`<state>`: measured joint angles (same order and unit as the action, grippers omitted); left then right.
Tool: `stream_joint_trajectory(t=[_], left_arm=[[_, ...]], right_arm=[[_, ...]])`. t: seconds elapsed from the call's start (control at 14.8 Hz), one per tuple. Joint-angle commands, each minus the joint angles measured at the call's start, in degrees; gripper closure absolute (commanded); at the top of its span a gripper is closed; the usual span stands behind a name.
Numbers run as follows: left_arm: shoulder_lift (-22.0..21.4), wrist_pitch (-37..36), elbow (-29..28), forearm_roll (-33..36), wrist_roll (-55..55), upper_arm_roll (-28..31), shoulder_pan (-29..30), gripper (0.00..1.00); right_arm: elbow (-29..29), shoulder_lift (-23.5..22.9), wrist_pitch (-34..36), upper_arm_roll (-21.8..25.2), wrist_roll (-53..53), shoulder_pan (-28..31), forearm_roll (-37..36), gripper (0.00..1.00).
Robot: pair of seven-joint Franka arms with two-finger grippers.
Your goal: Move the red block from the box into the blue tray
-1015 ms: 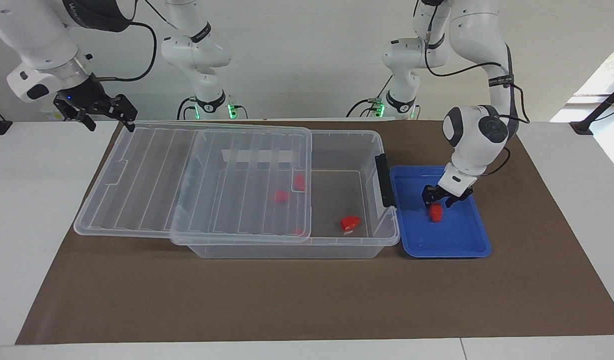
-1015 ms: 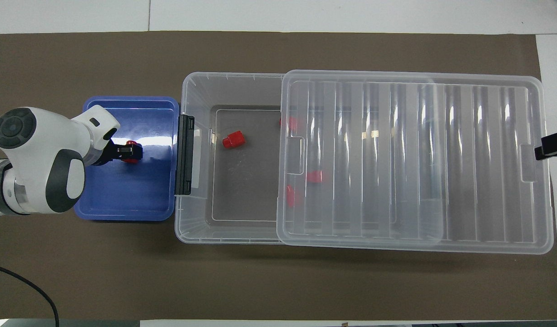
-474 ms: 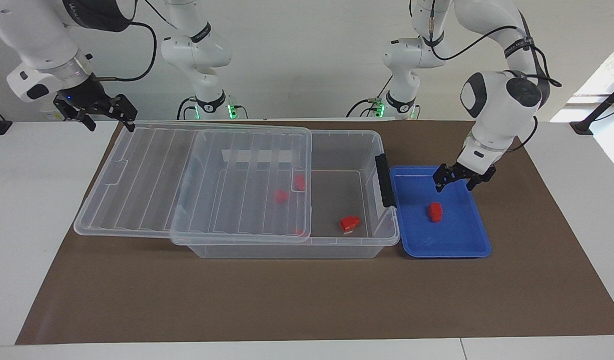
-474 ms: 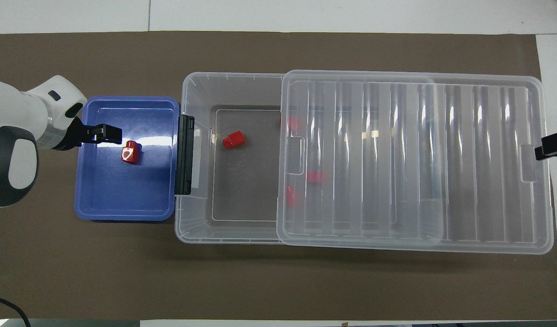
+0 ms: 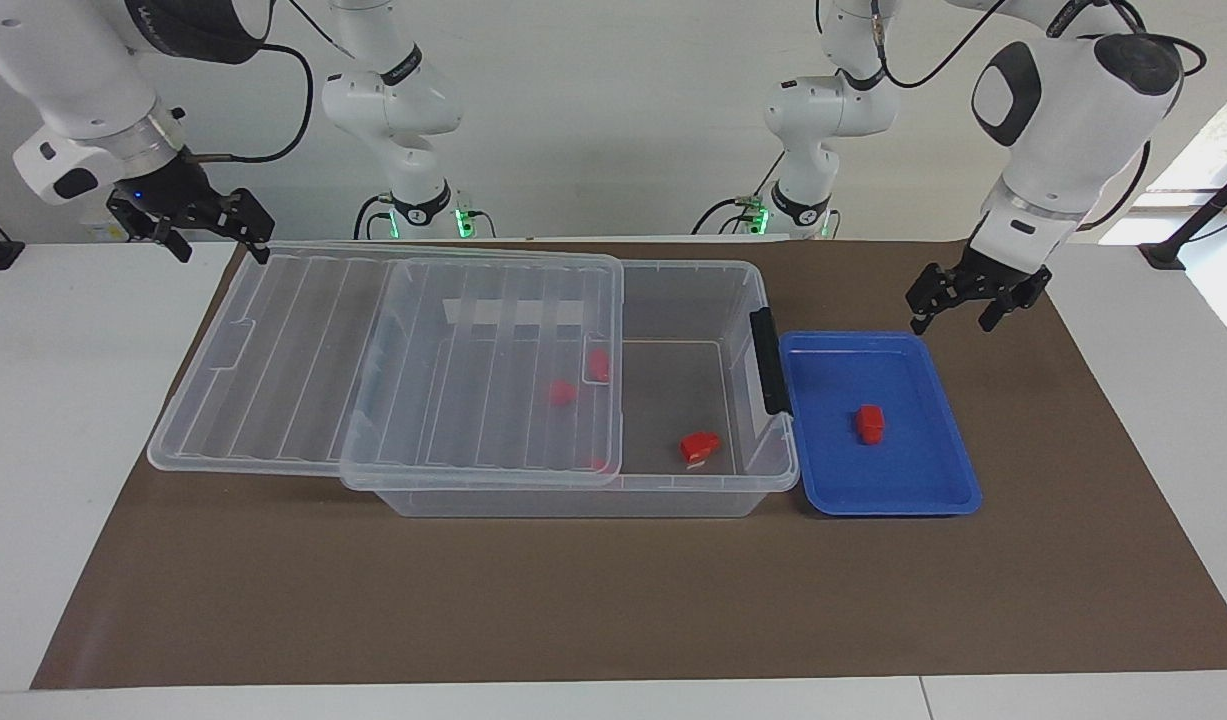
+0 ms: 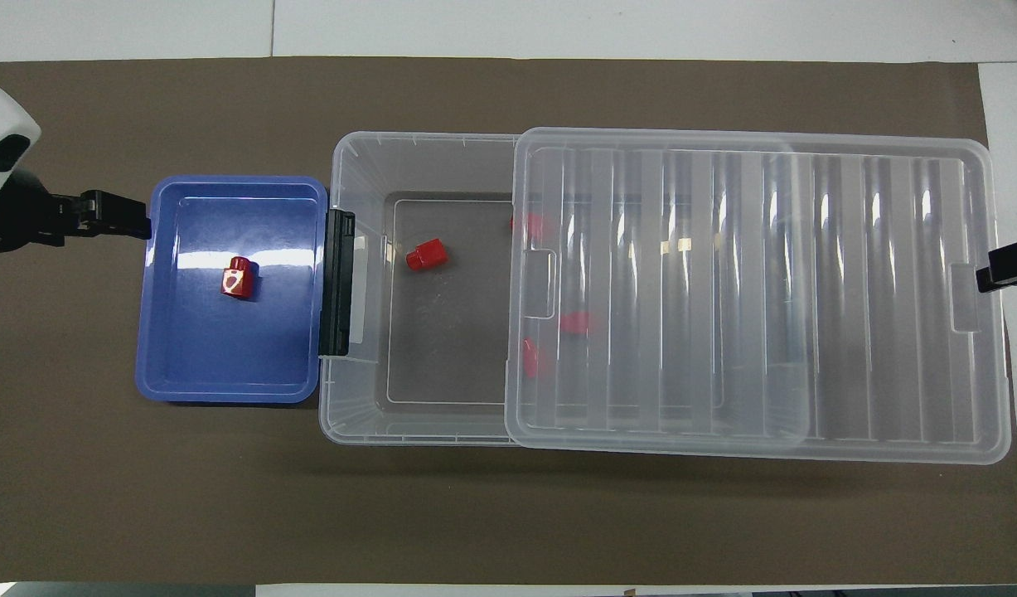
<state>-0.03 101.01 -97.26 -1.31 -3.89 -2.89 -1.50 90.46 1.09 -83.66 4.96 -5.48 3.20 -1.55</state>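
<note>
while the left tool (image 5: 976, 300) hangs spread and empty beside the tray (image 5: 948, 455), the half-slid lid (image 5: 393, 360) could slip off the box (image 5: 693, 290).

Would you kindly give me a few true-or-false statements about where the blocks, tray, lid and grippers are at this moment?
1. A red block lies in the blue tray. True.
2. The left gripper holds a block. False: it is open and holds nothing, raised by the tray's corner.
3. The lid fully covers the box. False: it is slid aside, leaving the latch end open.
4. The right gripper is at the lid's end. True.
</note>
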Motion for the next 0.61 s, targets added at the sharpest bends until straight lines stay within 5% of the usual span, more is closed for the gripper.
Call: stream_joint_trajectory(t=[0.0, 0.47, 0.54], left_arm=[[-0.58, -3.88, 1.98, -0.36, -0.42, -0.19, 1.5, 0.0], [-3.4, -3.71, -1.53, -0.36, -0.24, -0.45, 1.67, 0.0], [-3.4, -3.71, -1.53, -0.36, -0.33, -0.45, 1.67, 0.0]], right_arm=[[1.3, 1.29, 0.17, -0.04, 0.64, 0.14, -0.21, 0.0], [7.08, 3.39, -6.58, 0.05, -6.53, 2.23, -0.73, 0.04], [9.36, 4.35, -9.56, 0.05, -9.26, 4.16, -0.73, 0.41]])
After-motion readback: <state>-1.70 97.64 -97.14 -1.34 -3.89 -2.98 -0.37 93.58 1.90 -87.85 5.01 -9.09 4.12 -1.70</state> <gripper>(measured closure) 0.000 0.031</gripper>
